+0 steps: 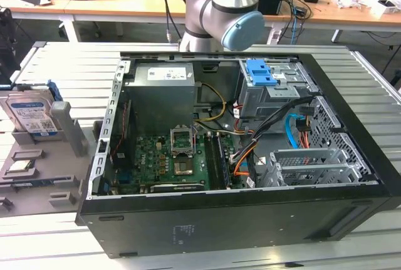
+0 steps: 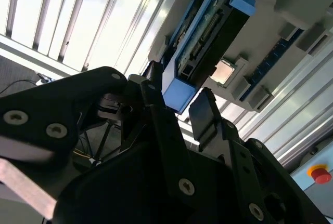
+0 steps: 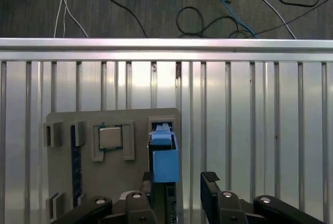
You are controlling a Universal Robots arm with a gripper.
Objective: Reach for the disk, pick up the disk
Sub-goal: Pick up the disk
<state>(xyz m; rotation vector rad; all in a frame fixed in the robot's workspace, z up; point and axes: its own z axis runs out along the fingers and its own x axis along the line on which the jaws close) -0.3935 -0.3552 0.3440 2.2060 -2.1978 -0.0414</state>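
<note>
- One disk (image 1: 28, 114) stands on edge in a slot of the grey holder (image 3: 112, 182), label side facing out, at the exterior view's left of the open computer case (image 1: 238, 226).
- Its blue bracket (image 3: 165, 161) runs along the upper edge and is the part nearest the claw.
- In both wrist views the claw (image 3: 178, 177) hangs at that upper edge with its black fingers (image 3: 210, 182) apart, one on each side of the bracket and not clamped on anything. I cannot tell whether either finger touches the plastic.
- The disk does not sit midway in the gap; it lies close against one finger and well clear of the other.
- Judged from that offset, the near finger would meet the disk first on closing and could shove or tilt it in its slot, so the grip lands crooked.
- A hold on the blue plastic alone, rather than the metal body, looks likely to flex or slip once weight comes onto it.
- A tilted disk may bind in the slot, and the holder could then drag along the slatted bench (image 3: 250, 120) or rise with it.
- Just beside the slot, a square silver chip (image 3: 110, 137) rests in its own recess; a sideways knock to the holder could unseat it.
</note>
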